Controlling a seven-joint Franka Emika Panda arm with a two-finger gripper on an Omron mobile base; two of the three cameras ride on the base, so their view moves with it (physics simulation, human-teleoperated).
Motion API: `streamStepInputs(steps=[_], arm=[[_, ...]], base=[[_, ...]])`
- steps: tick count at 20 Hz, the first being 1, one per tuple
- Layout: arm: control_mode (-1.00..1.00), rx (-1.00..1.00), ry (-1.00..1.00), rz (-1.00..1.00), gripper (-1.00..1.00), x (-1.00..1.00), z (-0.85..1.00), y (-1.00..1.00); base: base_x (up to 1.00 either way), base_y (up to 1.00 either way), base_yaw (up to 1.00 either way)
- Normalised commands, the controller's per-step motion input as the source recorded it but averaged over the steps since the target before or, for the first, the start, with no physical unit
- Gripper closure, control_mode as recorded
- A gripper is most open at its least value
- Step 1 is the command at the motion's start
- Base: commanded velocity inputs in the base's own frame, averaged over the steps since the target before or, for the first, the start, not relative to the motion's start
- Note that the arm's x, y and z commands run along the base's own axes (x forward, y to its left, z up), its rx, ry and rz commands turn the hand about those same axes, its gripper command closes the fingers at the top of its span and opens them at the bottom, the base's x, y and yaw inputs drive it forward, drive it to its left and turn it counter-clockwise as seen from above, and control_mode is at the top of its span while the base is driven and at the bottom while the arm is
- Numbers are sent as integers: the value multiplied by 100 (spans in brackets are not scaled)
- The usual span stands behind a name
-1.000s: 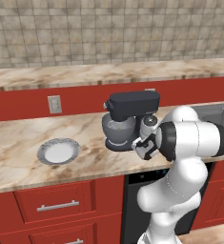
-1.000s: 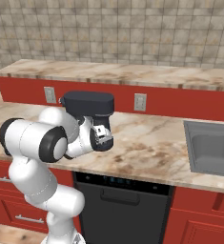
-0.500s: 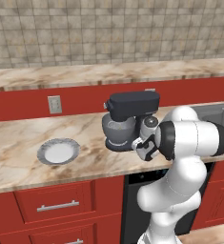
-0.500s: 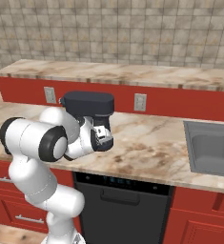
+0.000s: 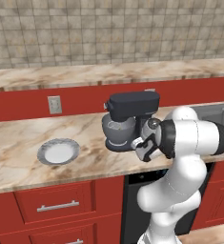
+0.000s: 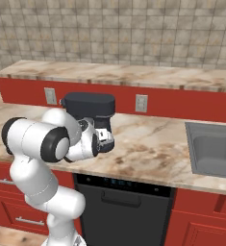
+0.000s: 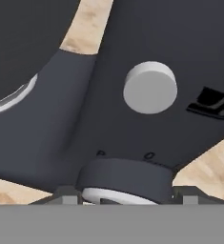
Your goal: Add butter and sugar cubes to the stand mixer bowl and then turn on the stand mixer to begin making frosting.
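Pressed close against the stand mixer [image 5: 131,116], the gripper [image 7: 125,198] is facing its round grey knob [image 7: 150,87], apparently to switch it on, fingertips on either side of the mixer's dark dial.

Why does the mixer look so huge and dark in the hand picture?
Hand view: the camera sits right against the stand mixer, so its dark body crowds the frame, only the round knob catching light. Left base view: from farther off, the mixer is small, evenly lit, edges soft.

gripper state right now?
Gripper: close against the stand mixer, facing its round knob; open or shut cannot be told.
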Motion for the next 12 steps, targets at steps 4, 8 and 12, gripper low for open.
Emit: streamStepInputs(steps=[4,8,12], arm=[[-100,16,12,0,100,41,0,0],[-100,19,17,0,100,44,0,-5],[-100,20,23,0,100,50,0,-14]], base=[[0,0,0],[0,0,0],[0,0,0]])
